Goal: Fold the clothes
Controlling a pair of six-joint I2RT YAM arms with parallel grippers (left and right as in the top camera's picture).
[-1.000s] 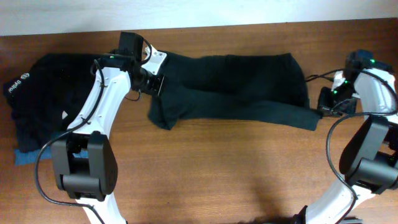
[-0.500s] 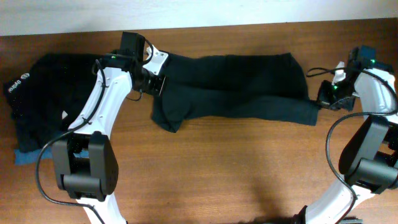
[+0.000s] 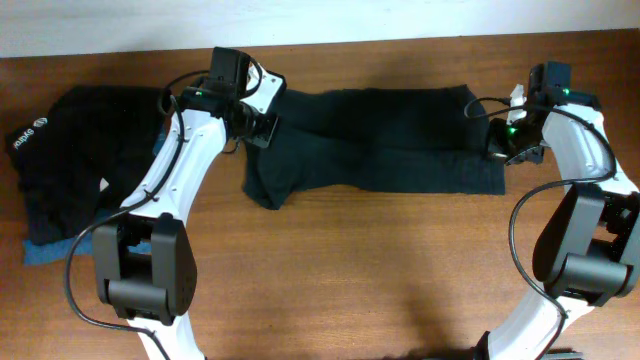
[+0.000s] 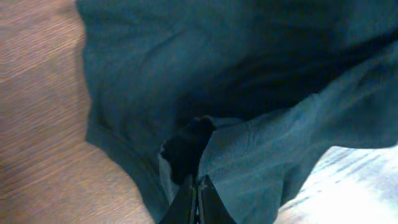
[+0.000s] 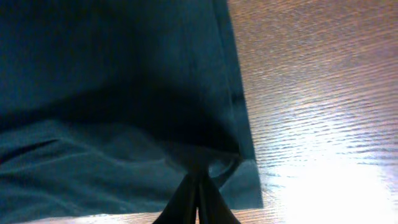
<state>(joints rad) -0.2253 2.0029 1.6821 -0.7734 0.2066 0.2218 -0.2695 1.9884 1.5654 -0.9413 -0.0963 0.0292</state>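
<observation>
**A:** Where does the garment lie?

**B:** The black shirt (image 3: 380, 140) lies spread left to right across the far middle of the bench (image 3: 400, 280). Its top edge runs close along the bench's far edge. The right hem is straight, and the lower left corner hangs toward the near side as a rumpled flap.

**A:** And the tools?

**B:** The left tool (image 3: 262, 128) sits at the shirt's left end. Its fingertips (image 4: 183, 208) are pressed together with a pucker of cloth pinched between them. The right tool (image 3: 497, 150) is at the right hem, also closed, and the hem curls up into its tips.

**A:** What room is there?

**B:** The whole near half of the bench is bare wood between the two arms. More bare wood shows just right of the hem in the right wrist view.

**A:** Anything on the left?

**B:** A pile of dark clothes (image 3: 70, 160) with white lettering lies at the left edge, beyond the left arm. A blue cloth (image 3: 45, 255) pokes out at its near corner.
</observation>
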